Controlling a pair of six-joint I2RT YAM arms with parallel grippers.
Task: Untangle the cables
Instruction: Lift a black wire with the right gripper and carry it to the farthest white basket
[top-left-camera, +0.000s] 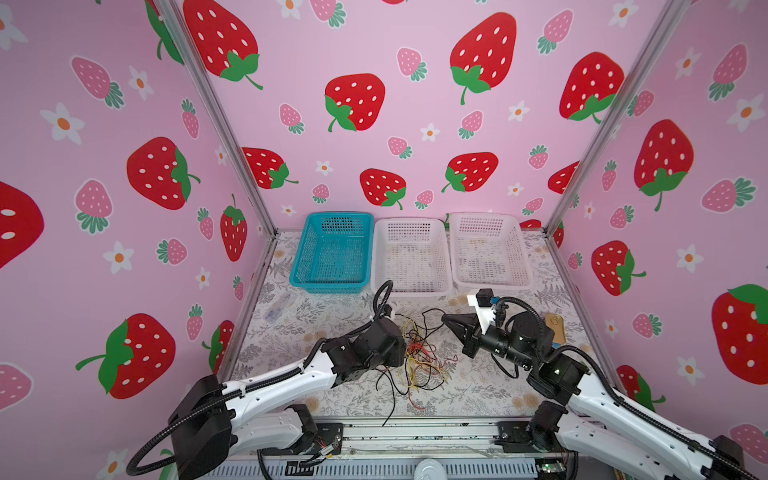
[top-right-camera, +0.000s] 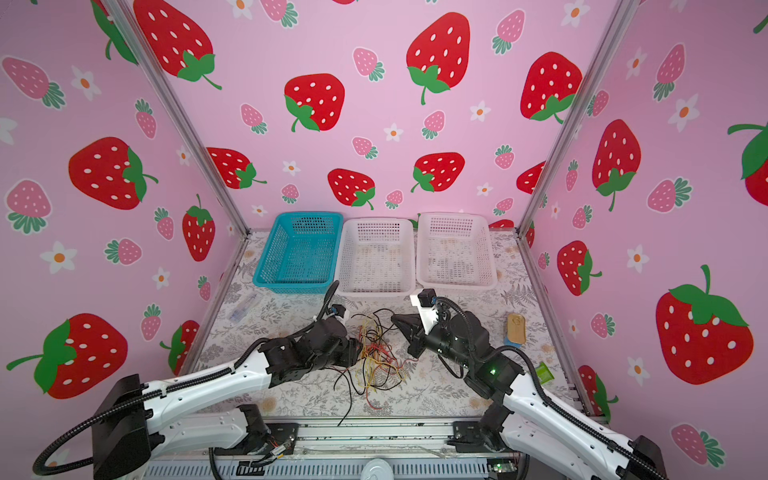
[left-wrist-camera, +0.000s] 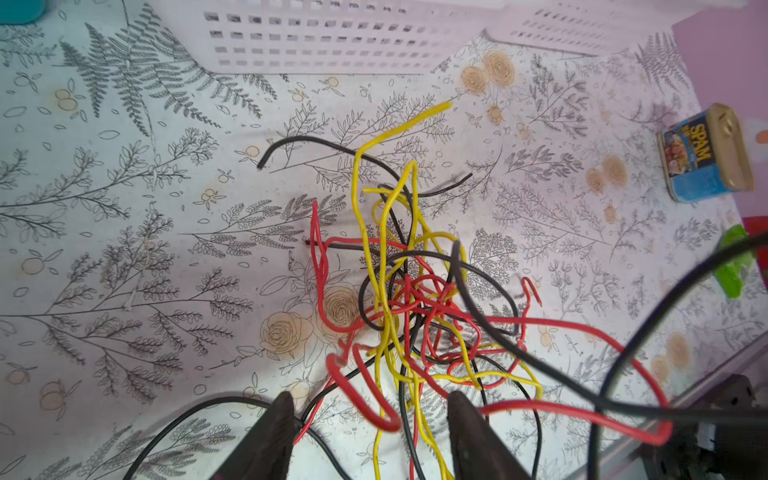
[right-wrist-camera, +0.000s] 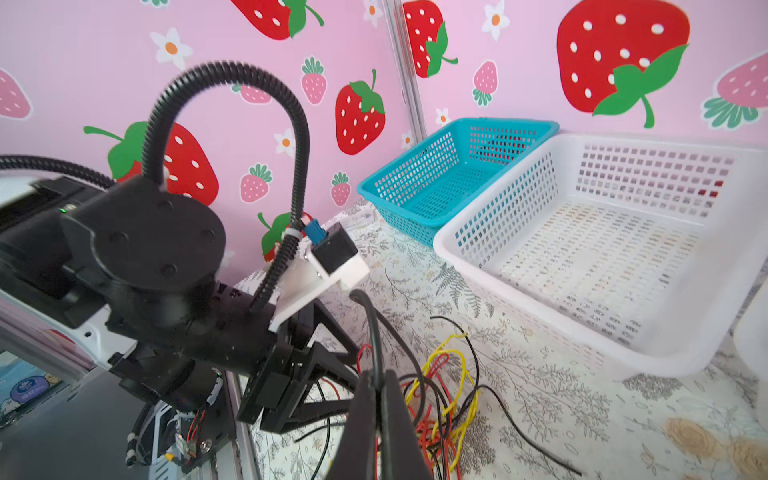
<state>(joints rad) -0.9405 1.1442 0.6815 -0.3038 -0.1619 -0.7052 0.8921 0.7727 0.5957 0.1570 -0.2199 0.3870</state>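
Cables (top-left-camera: 417, 353) in black, red and yellow lie in one knotted heap on the floral tablecloth (top-left-camera: 316, 390), a little in front of the middle white basket (top-left-camera: 380, 257) and apart from it. The left gripper (left-wrist-camera: 370, 399) sits low at the left side of the heap. Its two dark fingers (left-wrist-camera: 276, 432) are spread apart, and red, yellow and black strands run loosely through the gap with neither finger pressing on them. The right gripper (right-wrist-camera: 378, 376), nearer the basket's front right corner, has its fingers pressed together on a black cable (right-wrist-camera: 368, 320) that rises out from between the tips and curves away. The rest of the heap lies just beyond those tips. In both top views the left arm's wrist covers the heap's left edge, so the strands beneath it cannot be followed. A teal basket (top-left-camera: 303, 257) stands touching the middle basket's left side and another white basket (top-left-camera: 521, 257) stands just beside its right. A Spam tin (top-right-camera: 516, 328) lies well to the front right of the middle basket, near the wall, with a small green thing (top-right-camera: 544, 371) farther forward from it. A small clear item (top-left-camera: 278, 307), too blurred to name, lies to the front left.
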